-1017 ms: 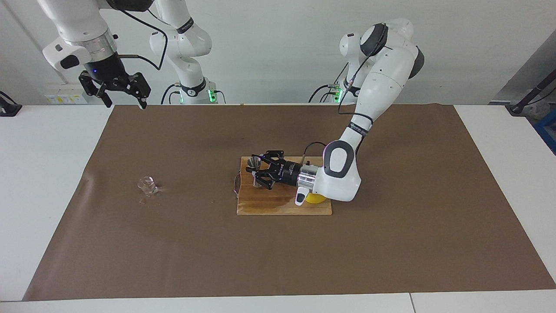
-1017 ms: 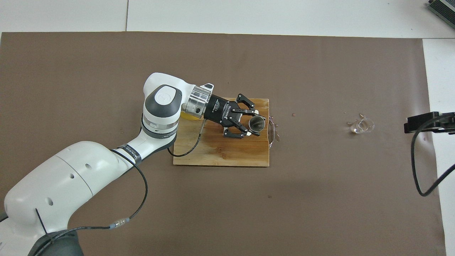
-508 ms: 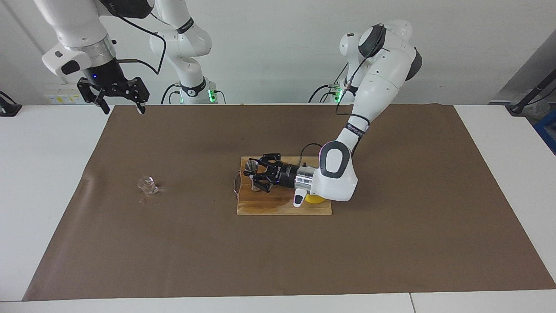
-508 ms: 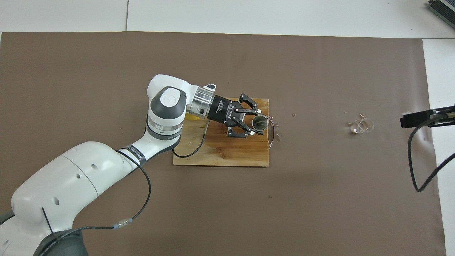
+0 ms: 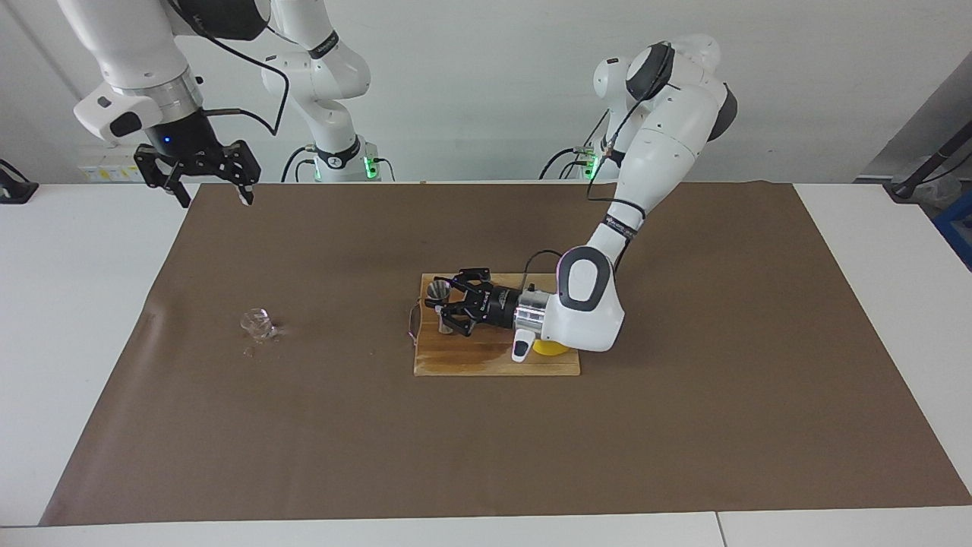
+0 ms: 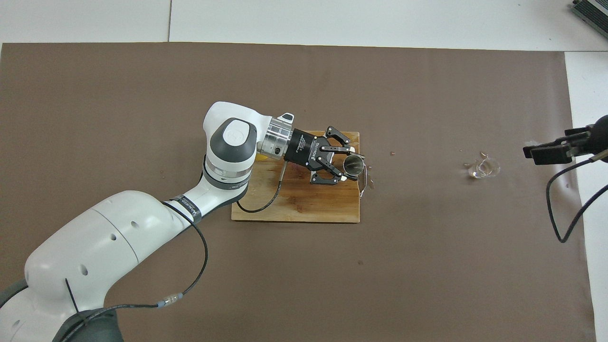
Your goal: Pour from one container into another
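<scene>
The silvery metal jigger (image 5: 440,292) (image 6: 354,165) is held upright at the wooden board's edge toward the right arm's end, its mouth facing up. My left gripper (image 5: 443,307) (image 6: 350,166) lies low and sideways over the board, shut on the jigger's waist. The tiny clear glass cup (image 5: 258,323) (image 6: 484,167) stands alone on the brown mat toward the right arm's end, with a few droplets beside it. My right gripper (image 5: 215,194) (image 6: 546,153) hangs open and high over the mat's edge at its own end, apart from the cup.
The wooden cutting board (image 5: 486,363) (image 6: 294,209) lies mid-table and has a wet patch. A yellow lemon (image 5: 548,348) sits on it, mostly hidden under my left wrist. A brown paper mat (image 5: 683,425) covers most of the white table.
My left gripper has carried the jigger a little way toward the board's edge at the right arm's end. My right gripper has shifted slightly and stays open. The glass cup has not moved.
</scene>
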`<state>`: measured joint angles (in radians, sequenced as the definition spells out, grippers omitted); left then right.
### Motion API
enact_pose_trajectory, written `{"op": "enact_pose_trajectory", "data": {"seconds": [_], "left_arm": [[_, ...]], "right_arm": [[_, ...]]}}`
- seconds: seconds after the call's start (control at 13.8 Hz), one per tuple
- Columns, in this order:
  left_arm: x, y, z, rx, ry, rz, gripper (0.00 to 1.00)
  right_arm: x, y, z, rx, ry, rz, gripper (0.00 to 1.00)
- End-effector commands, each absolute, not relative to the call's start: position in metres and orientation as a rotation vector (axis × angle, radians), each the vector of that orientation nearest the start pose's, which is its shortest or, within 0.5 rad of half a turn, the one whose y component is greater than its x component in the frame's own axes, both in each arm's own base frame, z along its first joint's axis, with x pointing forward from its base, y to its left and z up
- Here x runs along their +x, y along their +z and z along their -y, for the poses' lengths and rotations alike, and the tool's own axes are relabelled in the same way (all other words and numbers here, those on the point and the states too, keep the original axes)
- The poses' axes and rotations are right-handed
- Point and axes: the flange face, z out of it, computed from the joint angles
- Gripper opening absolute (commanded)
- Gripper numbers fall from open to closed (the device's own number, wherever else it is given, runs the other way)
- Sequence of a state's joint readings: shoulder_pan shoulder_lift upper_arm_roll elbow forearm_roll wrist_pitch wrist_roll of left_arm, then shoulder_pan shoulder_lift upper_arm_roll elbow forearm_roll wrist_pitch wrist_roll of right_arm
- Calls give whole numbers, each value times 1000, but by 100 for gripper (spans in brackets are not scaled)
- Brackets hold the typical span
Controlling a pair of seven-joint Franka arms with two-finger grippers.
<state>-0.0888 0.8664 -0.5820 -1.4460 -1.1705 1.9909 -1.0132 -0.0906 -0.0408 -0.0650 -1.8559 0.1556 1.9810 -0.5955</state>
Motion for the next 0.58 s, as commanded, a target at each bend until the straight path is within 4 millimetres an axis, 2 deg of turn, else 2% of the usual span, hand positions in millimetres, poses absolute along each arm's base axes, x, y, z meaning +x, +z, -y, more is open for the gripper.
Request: {"op": "enact_pose_trajectory", "data": {"seconds": [0.0,0.22,0.51], "left_arm": [[595,269,426,1573,-1397,-1095,35],[595,267,426,1583,-1382,-1073,35],[591,267,432,1595,-1374,-1058,33]], "right_arm": [[569,528,94,-2935,-366,699,100],[582,497,120,-2848,-435,838,100],[590,451,150,-2675,-526,933,100]]}}
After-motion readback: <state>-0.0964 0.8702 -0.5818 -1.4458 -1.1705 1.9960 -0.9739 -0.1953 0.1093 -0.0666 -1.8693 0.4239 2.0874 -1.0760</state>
